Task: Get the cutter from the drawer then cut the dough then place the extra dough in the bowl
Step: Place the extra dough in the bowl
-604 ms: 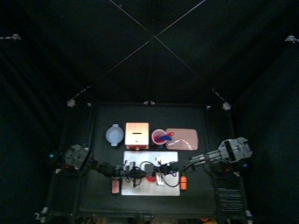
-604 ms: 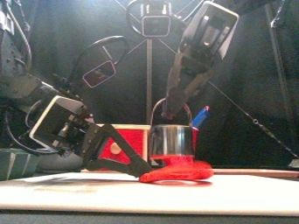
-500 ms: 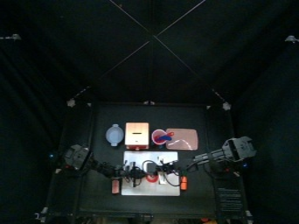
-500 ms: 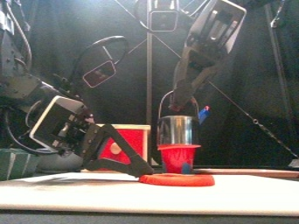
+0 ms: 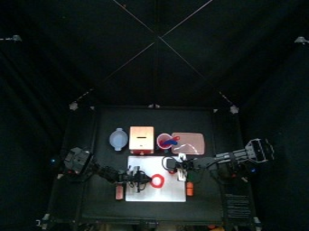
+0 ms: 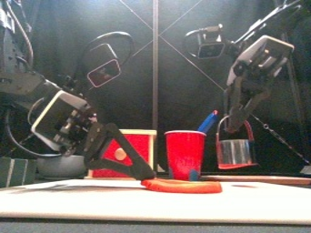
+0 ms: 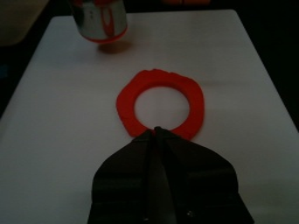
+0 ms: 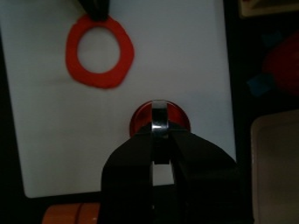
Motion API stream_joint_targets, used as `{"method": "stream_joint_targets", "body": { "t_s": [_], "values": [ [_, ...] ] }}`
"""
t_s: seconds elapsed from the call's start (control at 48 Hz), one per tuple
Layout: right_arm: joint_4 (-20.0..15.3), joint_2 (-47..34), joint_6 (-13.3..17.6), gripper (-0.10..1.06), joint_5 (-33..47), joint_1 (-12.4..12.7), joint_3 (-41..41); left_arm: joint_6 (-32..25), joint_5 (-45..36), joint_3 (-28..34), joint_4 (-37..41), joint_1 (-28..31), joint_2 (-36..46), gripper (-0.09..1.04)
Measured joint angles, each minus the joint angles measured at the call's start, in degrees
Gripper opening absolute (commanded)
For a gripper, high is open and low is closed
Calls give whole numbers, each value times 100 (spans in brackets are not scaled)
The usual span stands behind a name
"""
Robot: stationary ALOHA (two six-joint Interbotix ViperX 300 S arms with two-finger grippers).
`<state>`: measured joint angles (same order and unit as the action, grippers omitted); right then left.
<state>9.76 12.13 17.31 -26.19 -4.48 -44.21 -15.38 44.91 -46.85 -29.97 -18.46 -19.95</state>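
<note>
Done: the cutter (image 6: 237, 153) is out of the wooden box (image 5: 143, 137) and the cut is made. A dough ring (image 6: 185, 187) is left lying flat on the white board (image 5: 145, 194).
Cut-out piece: red dough is seen inside the cutter in the right wrist view and is judged to be the cut disc.
Left to do: the ring, judged to be the extra dough, is not yet placed in the bowl (image 5: 117, 140), which stands behind the board's left end, well apart.
Right arm: the right gripper (image 8: 160, 129) is clamped on the cutter's wire handle. The cutter is held clear above the board's right part, beside the ring.
Left arm: the left gripper (image 7: 158, 131) is angled down with its jaws pressed together and its tips set at the ring's edge. Whether dough is pinched cannot be told.
</note>
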Motion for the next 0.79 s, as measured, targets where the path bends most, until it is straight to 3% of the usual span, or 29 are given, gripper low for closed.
{"method": "stream_joint_targets", "body": {
  "t_s": [0.396, 0.646, 0.792],
  "values": [
    [-97, 0, 18, 41, 756, 149, -545, 0, -18, -79, 404, 290, 686, 58],
    [-308, 9, 26, 71, 791, 167, -519, 0, -62, -79, 545, 448, 686, 61],
    [-404, 0, 44, 80, 800, 211, -483, 0, -290, -18, 677, 562, 686, 66]
  ]
}}
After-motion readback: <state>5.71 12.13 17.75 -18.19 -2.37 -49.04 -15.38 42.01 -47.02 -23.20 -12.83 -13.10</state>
